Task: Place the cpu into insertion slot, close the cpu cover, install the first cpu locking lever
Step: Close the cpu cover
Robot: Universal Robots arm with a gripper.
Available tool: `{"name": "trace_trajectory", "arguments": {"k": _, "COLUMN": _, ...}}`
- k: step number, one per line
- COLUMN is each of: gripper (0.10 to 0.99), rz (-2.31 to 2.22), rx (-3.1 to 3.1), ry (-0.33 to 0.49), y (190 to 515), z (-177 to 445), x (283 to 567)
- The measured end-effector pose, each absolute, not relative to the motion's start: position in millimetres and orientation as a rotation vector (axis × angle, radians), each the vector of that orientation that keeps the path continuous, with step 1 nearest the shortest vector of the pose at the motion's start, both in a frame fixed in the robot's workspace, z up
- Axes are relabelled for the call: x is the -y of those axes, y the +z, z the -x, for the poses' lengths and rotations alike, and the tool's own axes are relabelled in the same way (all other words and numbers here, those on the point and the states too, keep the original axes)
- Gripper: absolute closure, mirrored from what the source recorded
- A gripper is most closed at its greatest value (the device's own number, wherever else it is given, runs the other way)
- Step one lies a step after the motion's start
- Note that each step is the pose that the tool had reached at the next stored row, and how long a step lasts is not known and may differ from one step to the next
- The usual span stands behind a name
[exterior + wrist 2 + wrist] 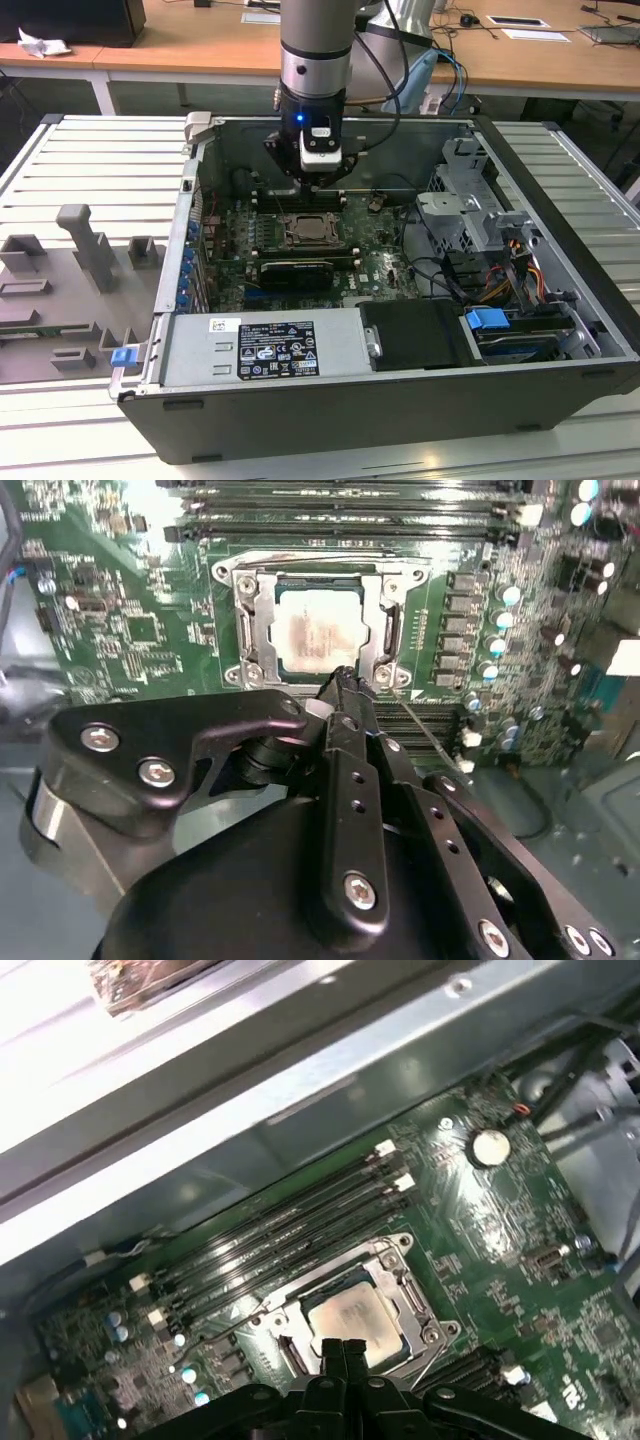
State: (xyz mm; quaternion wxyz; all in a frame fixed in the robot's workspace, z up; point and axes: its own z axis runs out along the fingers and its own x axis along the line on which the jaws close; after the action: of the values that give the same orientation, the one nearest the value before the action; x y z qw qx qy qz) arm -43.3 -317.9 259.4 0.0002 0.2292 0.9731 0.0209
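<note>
Silver-beige, the cpu (322, 630) lies flat in its socket, face up, the cpu cover (318, 588) down around it. My jaws (345, 680) look pressed together, empty, just above the socket's near edge.

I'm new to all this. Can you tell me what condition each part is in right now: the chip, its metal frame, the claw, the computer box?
cpu: seated flat in the socket.
cpu cover: closed down around the chip.
gripper: fingers shut together, empty, tips at the socket's edge.
computer case: side panel off, lying open with the motherboard exposed.
</note>
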Motion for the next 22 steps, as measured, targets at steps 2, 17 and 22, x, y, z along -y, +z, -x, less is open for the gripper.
{"name": "trace_trajectory", "arguments": {"k": 2, "gripper": 0.98, "rz": -0.656, "rx": -3.072, "ry": 0.066, "y": 259, "z": 43, "x": 318}}
{"name": "trace_trajectory", "arguments": {"k": 17, "gripper": 0.98, "rz": -0.11, "rx": -3.147, "ry": 0.065, "y": 255, "z": 44, "x": 318}}
{"name": "trace_trajectory", "arguments": {"k": 22, "gripper": 0.98, "rz": -0.055, "rx": -3.139, "ry": 0.065, "y": 254, "z": 59, "x": 318}}
